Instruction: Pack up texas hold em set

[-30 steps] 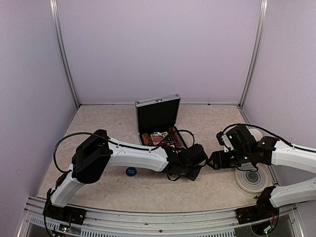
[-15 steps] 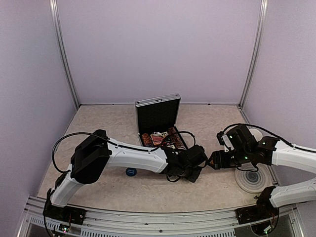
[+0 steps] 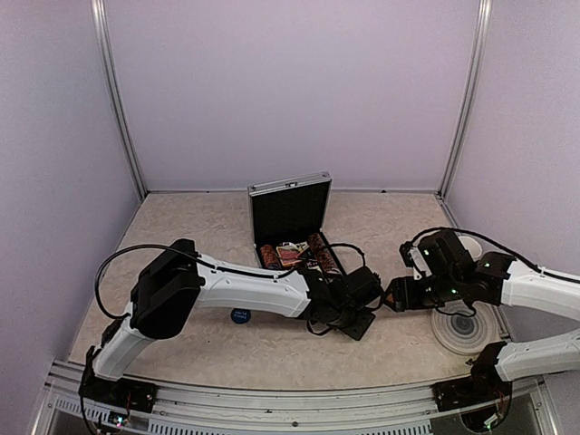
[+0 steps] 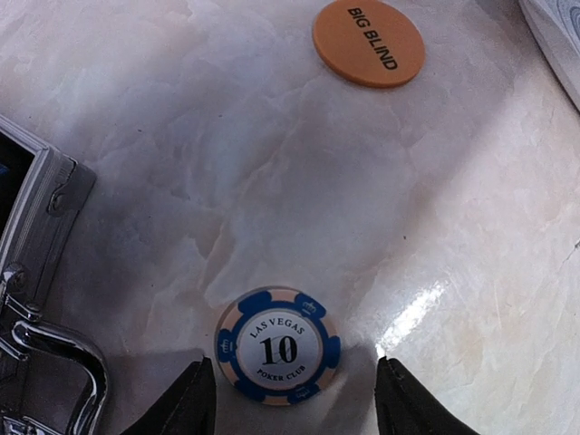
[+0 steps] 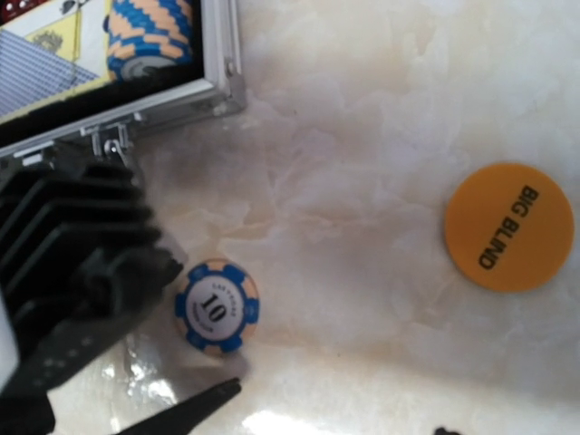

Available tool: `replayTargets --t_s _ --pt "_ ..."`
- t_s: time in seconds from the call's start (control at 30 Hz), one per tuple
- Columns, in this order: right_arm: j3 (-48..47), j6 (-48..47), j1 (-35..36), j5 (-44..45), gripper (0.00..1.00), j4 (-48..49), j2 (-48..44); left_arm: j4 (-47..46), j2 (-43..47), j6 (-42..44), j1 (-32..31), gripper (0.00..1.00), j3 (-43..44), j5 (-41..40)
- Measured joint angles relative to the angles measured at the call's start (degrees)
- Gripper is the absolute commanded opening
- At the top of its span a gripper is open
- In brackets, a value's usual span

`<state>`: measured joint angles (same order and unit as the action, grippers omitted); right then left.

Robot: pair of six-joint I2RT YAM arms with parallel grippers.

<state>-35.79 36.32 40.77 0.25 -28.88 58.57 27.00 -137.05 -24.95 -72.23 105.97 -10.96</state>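
You had the case [image 3: 290, 227] standing open at mid-table, lid upright at the back, with chips [image 5: 149, 36] and cards [image 5: 54, 54] lying in its tray. Just off its near right corner, your left end effector [image 4: 294, 408] was down at the table [image 4: 181, 136], one chip [image 4: 277, 345] lying flat between its fingers [image 4: 195, 403]. The Big Blind button [image 4: 369, 43] lay farther out from the case, apart from that chip. Your right end effector [image 3: 391, 296] sat just right of the left one, with the coaster [image 3: 464, 328] partly beneath that arm. A small disc [image 3: 239, 314] lay left of the case's front, beside your left arm [image 3: 245, 288].
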Motion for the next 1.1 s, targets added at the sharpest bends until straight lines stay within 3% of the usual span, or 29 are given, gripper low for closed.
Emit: replayTargets --t_s 0.43,0.73,1.1 --pt "0.5 0.6 0.0 0.0 0.66 -0.1 -0.6 2.7 -2.1 0.7 -1.6 0.50 2.5 -4.9" --pt "0.5 0.6 0.0 -0.1 0.66 0.0 -0.6 -0.1 -1.2 0.1 -1.9 0.37 0.0 -5.9" --pt "0.5 0.6 0.0 -0.2 0.66 0.0 -0.2 -4.1 0.6 0.4 -1.7 0.35 -3.9 -5.7"
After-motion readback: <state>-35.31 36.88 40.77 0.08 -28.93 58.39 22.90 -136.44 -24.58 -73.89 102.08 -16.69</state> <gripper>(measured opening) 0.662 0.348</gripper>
